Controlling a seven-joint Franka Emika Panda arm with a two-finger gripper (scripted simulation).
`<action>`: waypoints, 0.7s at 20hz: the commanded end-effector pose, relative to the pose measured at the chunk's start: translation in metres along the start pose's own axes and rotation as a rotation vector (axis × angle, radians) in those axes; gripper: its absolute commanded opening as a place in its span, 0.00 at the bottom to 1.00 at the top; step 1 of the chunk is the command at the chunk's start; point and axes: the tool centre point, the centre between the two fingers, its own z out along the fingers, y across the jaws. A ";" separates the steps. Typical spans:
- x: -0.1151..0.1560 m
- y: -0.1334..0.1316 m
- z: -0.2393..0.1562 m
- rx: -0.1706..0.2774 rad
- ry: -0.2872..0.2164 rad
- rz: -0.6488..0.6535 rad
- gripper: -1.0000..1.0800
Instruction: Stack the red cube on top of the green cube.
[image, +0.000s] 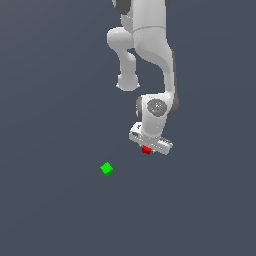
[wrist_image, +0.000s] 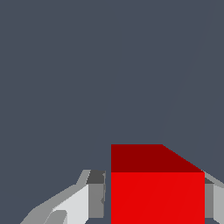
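sitting between jaws: red cube (wrist_image: 157, 197), faces square to fingers (wrist_image: 96, 194).

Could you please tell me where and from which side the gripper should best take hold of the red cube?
Take the red cube by two opposite flat side faces, coming straight down from above. Its sides are parallel and its top is level, so flat fingers seat squarely. In the wrist view the gripper already straddles it, one finger on each side; contact cannot be judged.

Flat dark grey floor (image: 50, 100), green cube (image: 106, 169) resting on it
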 end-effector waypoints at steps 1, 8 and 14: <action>0.000 0.000 0.000 0.001 0.001 0.000 0.00; 0.000 0.000 0.000 0.001 0.001 0.000 0.00; 0.000 -0.001 -0.005 0.001 0.001 -0.001 0.00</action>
